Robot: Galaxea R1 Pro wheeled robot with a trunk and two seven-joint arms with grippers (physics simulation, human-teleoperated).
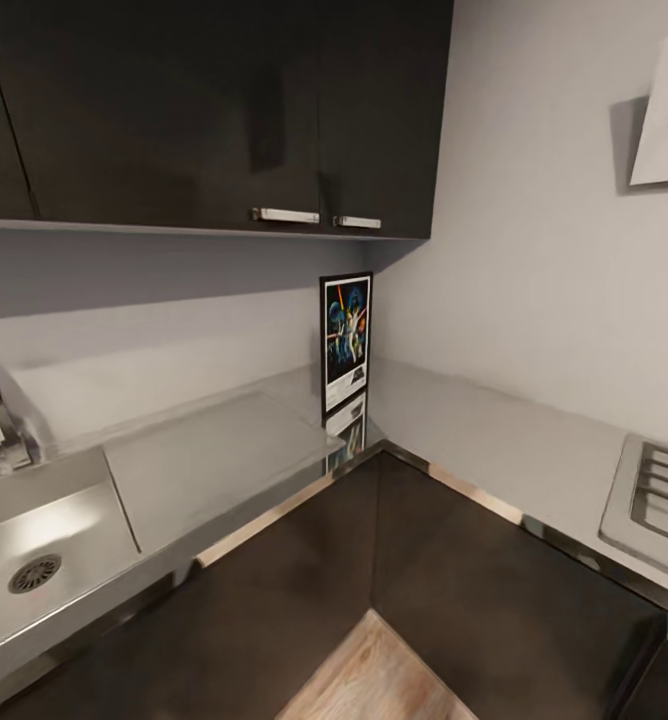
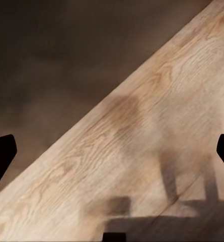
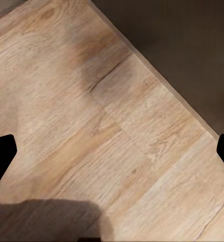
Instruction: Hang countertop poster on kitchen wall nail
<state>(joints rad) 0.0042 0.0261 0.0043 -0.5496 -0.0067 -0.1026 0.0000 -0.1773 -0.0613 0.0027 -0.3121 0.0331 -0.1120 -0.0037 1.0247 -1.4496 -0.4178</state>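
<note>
Our left fingers (image 2: 2, 157) and right fingers (image 3: 2, 156) are spread wide and carry nothing, both hanging over the wooden floor (image 3: 91, 126) beside dark cabinet fronts (image 1: 504, 600), likely parked low while we approach. The poster (image 1: 346, 342) stands upright in the inner corner of the table (image 1: 224, 460), leaning against the wall so it stays visible. We cannot make out any nails on the wall (image 1: 534, 250).

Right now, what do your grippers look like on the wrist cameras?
Little shows: each wrist view catches two plain black, wedge-shaped fingertips at the picture's edges, over the wood-grain floor. No cables, markings or arm links are visible.
</note>
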